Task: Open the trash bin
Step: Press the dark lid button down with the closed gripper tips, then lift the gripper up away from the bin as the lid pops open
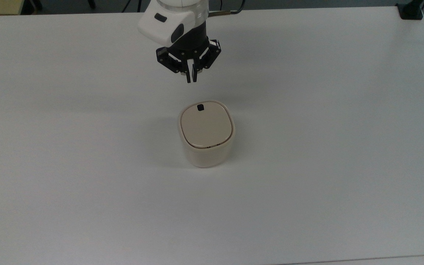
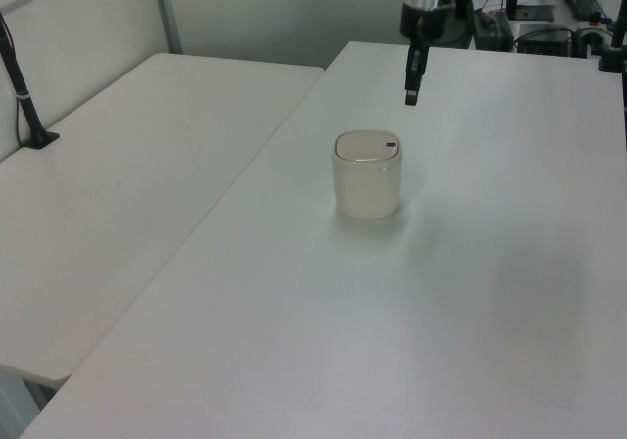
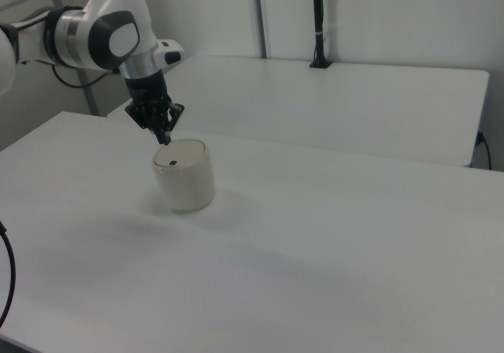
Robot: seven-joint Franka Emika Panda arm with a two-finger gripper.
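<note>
Above the trash bin (image 1: 205, 133), pincer (image 1: 191, 78) hangs narrow.
Best to descend straight onto the black latch (image 1: 200, 107), pressing gently so the bin stays put.

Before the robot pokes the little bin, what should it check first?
1. Lid of the trash bin flat and closed: ok.
2. Black latch uncovered, on the lid edge nearest the gripper: ok.
3. Gripper fingers together for pressing: ok.
4. Gripper above the latch: not ok; in the top view it sits short of the bin.
5. Bin upright on the table: ok.
6. Gripper height above the lid: cannot tell exactly; the left view shows it higher and apart.
</note>
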